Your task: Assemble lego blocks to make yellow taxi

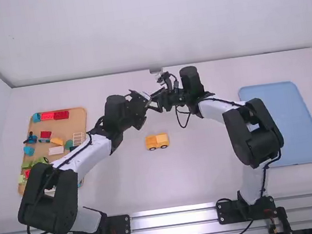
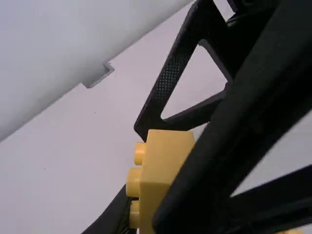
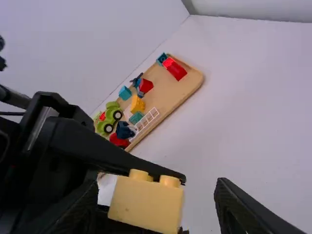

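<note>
My left gripper (image 1: 144, 103) and right gripper (image 1: 158, 98) meet above the table's middle. In the left wrist view a yellow brick (image 2: 163, 170) with its studs sideways is held by the left gripper (image 2: 146, 214), partly covered by the right gripper's dark finger. The right wrist view has the yellow brick (image 3: 146, 204), studs up, clamped between the left gripper's fingers. It sits between the spread fingers of the right gripper (image 3: 157, 197), which is open. A yellow toy car body (image 1: 157, 141) on dark wheels stands on the table below them.
At the left, partly under the left arm, lies a wooden tray (image 1: 79, 117) with several loose blocks, red, blue, green and white. A blue tray (image 1: 282, 125) lies at the right, beside the right arm.
</note>
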Controlling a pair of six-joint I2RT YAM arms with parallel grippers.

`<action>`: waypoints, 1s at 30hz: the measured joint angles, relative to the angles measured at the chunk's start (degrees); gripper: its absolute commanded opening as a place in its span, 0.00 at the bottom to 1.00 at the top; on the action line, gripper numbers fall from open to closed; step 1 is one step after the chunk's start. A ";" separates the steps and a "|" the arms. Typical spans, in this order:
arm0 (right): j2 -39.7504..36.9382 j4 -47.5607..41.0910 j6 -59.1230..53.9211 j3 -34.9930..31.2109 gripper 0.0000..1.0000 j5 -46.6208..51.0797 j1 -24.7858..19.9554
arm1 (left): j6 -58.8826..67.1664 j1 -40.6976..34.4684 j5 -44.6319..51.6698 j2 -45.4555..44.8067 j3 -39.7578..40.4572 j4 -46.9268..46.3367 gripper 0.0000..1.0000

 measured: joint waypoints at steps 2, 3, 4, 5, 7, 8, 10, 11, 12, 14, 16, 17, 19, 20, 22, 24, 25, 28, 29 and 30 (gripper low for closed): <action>0.00 -0.39 -0.48 0.00 0.59 -0.02 0.17 | 1.01 0.02 0.13 0.00 -0.07 -0.44 0.02; 0.00 -0.57 -0.61 0.00 0.55 -0.04 0.28 | 1.36 0.02 0.11 0.00 -0.11 -0.61 0.02; 0.00 -0.59 -0.85 0.00 0.53 -0.04 0.33 | 1.40 0.00 0.11 0.00 -0.11 -0.70 0.02; 0.00 -0.85 -0.90 0.00 0.49 -0.07 0.44 | 1.60 0.00 0.09 0.00 -0.11 -0.85 0.02; 0.00 -1.31 -0.98 0.00 0.36 -0.20 0.52 | 2.05 -0.04 0.07 0.00 -0.11 -0.98 0.02; 0.00 -1.46 -1.07 0.00 0.35 -0.24 0.52 | 2.21 -0.04 0.07 0.00 -0.11 -0.98 0.02; 0.00 -1.68 -0.92 0.00 0.26 0.17 0.61 | 2.40 -0.11 -0.44 0.02 -0.11 -0.92 0.02; 0.00 -1.70 -0.81 0.00 0.25 0.35 0.66 | 2.45 -0.11 -0.63 0.04 -0.11 -0.90 0.02; 0.00 -1.77 -0.55 0.00 0.24 0.83 0.83 | 2.64 -0.09 -1.05 0.04 -0.11 -0.90 0.04; 0.00 -1.79 -0.39 0.00 0.22 1.53 1.11 | 2.80 -0.13 -1.62 0.04 -0.28 -0.90 0.18; 0.00 -1.99 -0.48 0.00 0.21 1.66 1.18 | 2.82 -0.22 -1.70 0.04 -0.39 -0.90 0.31; 0.00 -2.01 -0.92 0.00 0.20 1.36 1.18 | 2.64 -0.26 -1.60 0.04 -0.44 -0.87 0.48; 0.00 -2.01 -1.33 0.00 0.20 1.01 1.18 | 3.02 -0.37 -0.81 0.04 -0.44 -0.61 0.72; 0.00 -2.03 -1.68 0.00 0.18 0.83 1.18 | 2.95 -0.48 -0.59 0.04 -0.44 -0.59 0.87; 0.00 -2.03 -3.04 0.00 0.16 0.55 1.18 | 2.47 -0.70 0.11 0.04 -0.44 -1.07 0.99; 0.00 -2.03 -4.09 0.00 0.16 0.52 1.16 | 2.36 -0.74 0.55 0.04 -0.44 -1.51 0.99; 0.00 -2.05 -4.87 0.00 0.16 0.50 1.03 | 2.40 -0.72 1.40 0.04 -0.44 -2.19 0.99; 0.00 -2.75 -7.06 0.02 0.16 -0.04 0.42 | 2.82 -0.24 6.12 0.00 -0.42 -5.66 0.99; 0.00 -3.93 -8.72 0.13 0.17 -0.68 -0.20 | 3.48 0.24 9.29 -0.11 -0.42 -7.78 0.99; 0.02 -4.87 -9.99 0.24 0.17 -1.18 -0.76 | 4.31 1.14 12.81 -0.33 -0.42 -9.62 0.99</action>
